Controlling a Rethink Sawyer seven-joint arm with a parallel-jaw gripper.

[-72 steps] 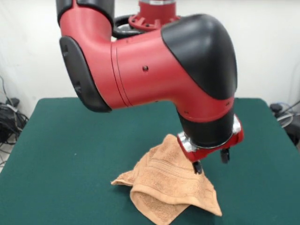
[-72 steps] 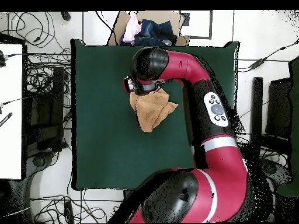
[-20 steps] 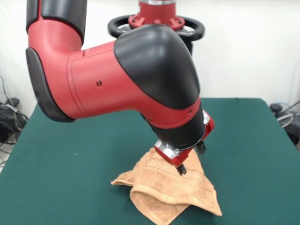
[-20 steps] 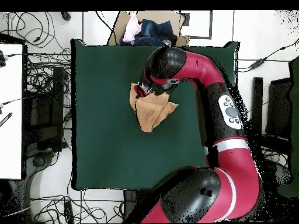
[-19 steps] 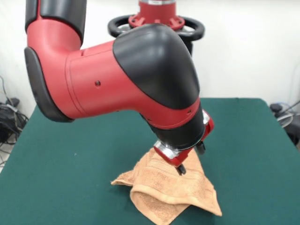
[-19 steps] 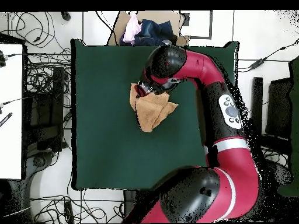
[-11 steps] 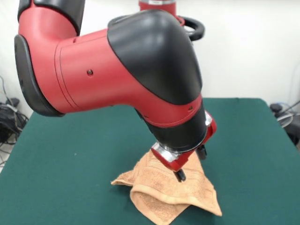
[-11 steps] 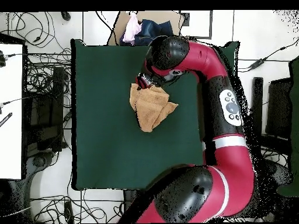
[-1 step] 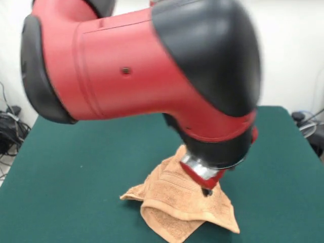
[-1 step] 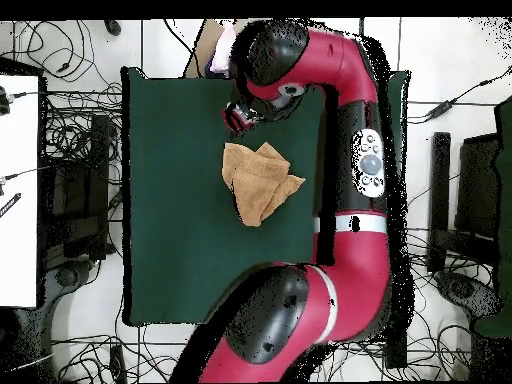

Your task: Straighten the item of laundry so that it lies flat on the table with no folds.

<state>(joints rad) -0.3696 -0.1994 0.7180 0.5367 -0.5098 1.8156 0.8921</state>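
Rumpled towel (image 9: 179,205) lies on green table (image 9: 76,167).

A robotics lab; loose cables (image 10: 70,55) sprawl over the floor at nine o'clock; a bare white wall (image 9: 293,50) stands behind.

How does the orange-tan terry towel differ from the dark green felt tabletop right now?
The orange-tan terry towel is light, looped and striped with woven bands; the dark green felt tabletop is dark and plain. The towel is crumpled with folded-over layers; the tabletop lies flat. The towel covers only a small patch; the tabletop is far wider. Both are cloth surfaces.
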